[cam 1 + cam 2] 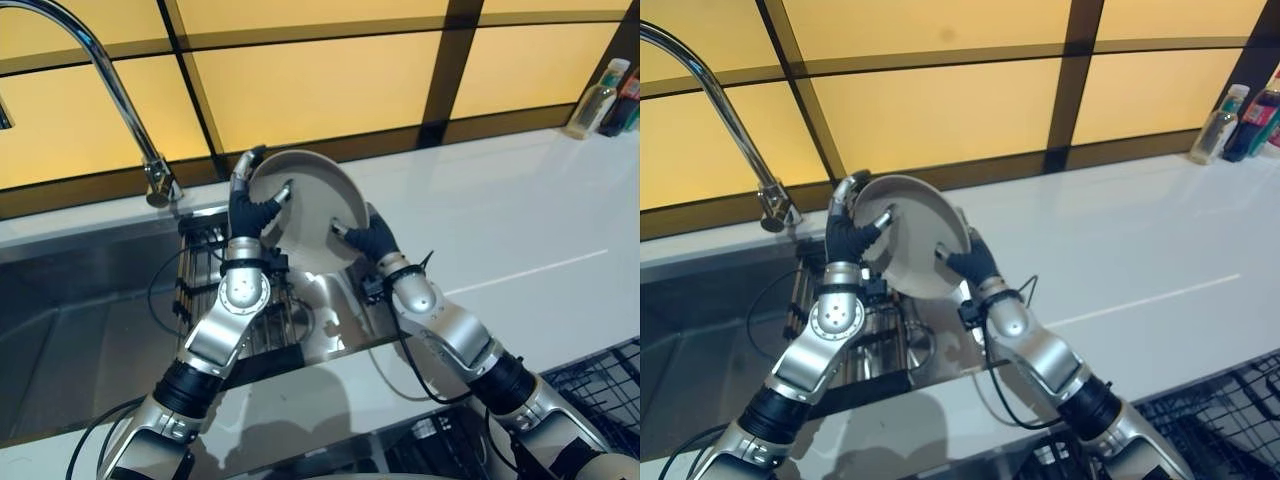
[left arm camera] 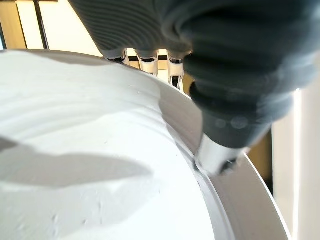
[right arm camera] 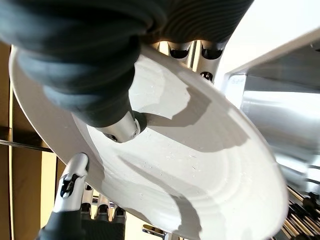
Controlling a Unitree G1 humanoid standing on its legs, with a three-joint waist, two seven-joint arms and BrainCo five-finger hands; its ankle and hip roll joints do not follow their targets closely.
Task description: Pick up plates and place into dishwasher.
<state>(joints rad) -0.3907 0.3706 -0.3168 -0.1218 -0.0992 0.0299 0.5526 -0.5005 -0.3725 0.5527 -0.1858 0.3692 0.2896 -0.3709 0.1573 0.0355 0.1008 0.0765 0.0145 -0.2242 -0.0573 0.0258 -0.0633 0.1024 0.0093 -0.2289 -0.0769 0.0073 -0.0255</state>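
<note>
A white plate (image 1: 310, 205) is held upright on edge above the sink's dish rack (image 1: 215, 290), its face toward me. My left hand (image 1: 250, 205) is letting go of its left rim, thumb over the face and fingers behind the rim. My right hand (image 1: 368, 237) grips the lower right rim, thumb on the face and fingers behind. In the left wrist view the thumb (image 2: 220, 150) is lifting off the plate (image 2: 90, 165). From the right wrist the plate (image 3: 200, 170) fills the scene, with my right thumb (image 3: 117, 125) on it and my left hand (image 3: 75, 200) at its far edge.
A steel sink (image 1: 70, 320) with a curved tap (image 1: 110, 90) lies at the left. White counter (image 1: 520, 210) stretches right, with bottles (image 1: 605, 95) at its far corner. A black wire rack (image 1: 600, 380) shows at the lower right. Yellow panelled wall behind.
</note>
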